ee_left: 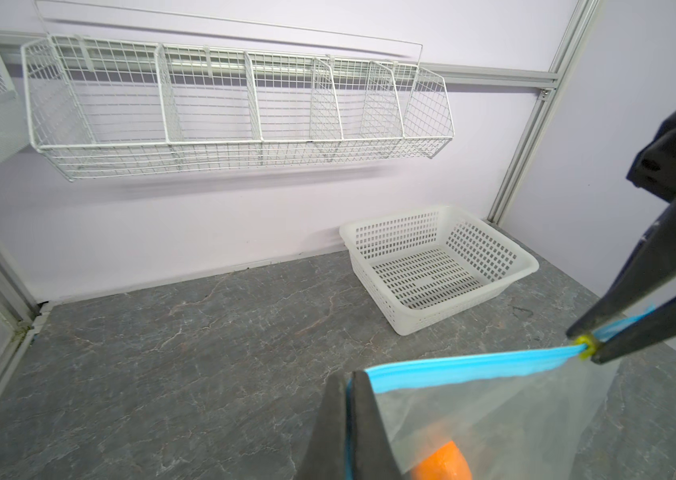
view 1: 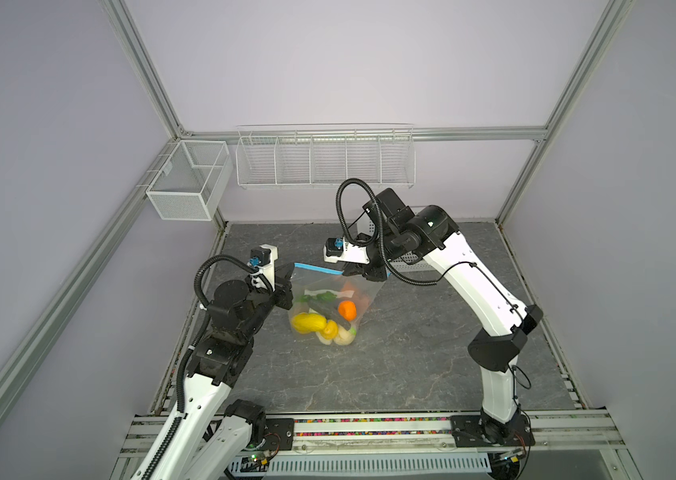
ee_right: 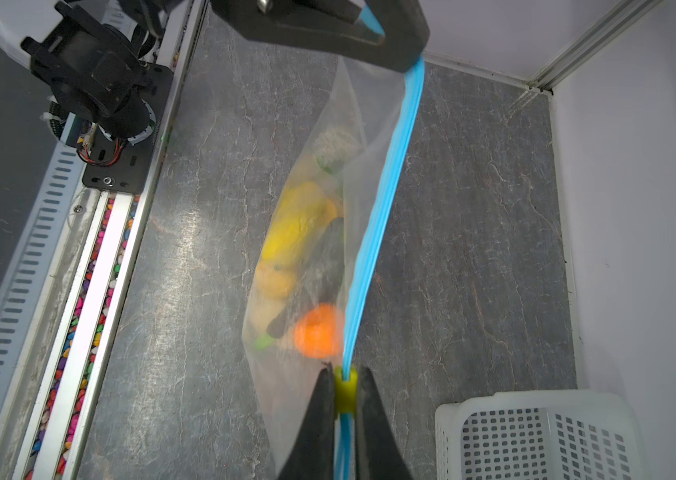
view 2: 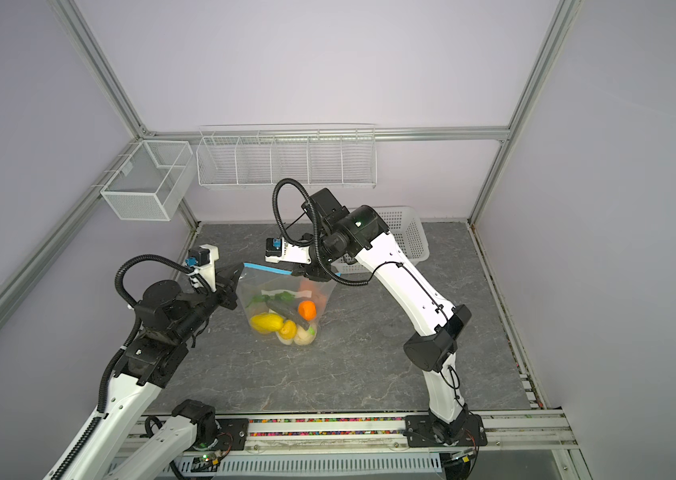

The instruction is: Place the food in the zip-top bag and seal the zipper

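Note:
The clear zip-top bag (view 1: 363, 297) hangs stretched between my two grippers above the grey tabletop. The food lies inside it: an orange (view 1: 347, 309), a yellow piece (view 1: 307, 323), a lemon (view 1: 330, 328), a beige ball (view 1: 344, 337) and leafy green and dark pieces. My left gripper (ee_left: 350, 374) is shut on the bag's left corner, at the end of the blue zipper (ee_left: 473, 363). My right gripper (ee_right: 344, 374) is shut on the yellow slider (ee_right: 345, 390) near the zipper's right end. Between them the zipper (ee_right: 386, 208) runs taut and pressed together.
A white perforated basket (view 2: 406, 237) stands at the back right, behind the right arm. A wire rack (view 1: 325, 160) and a mesh bin (view 1: 188, 178) hang on the walls. Bare grey tabletop (view 1: 390, 365) lies in front of the bag.

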Controlling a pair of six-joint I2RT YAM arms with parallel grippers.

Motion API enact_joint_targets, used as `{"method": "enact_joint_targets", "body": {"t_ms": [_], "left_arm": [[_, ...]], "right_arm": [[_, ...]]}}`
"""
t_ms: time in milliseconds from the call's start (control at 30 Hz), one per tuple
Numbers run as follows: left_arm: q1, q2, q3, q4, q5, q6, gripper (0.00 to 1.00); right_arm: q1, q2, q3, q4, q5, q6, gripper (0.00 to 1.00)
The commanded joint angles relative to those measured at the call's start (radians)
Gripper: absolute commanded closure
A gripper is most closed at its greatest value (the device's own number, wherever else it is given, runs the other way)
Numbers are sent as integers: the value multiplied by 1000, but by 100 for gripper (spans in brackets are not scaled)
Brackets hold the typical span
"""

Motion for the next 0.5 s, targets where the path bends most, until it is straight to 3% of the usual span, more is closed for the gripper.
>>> {"method": "enact_joint_targets", "body": {"t_ms": [0, 467], "left_arm": [[15, -12, 16, 4, -100, 45, 100], [15, -48, -21, 23, -107, 91, 100]], "right_arm": [[-27, -51, -19, -70, 19, 7, 94], [-79, -100, -88, -63, 19, 6, 94]]}}
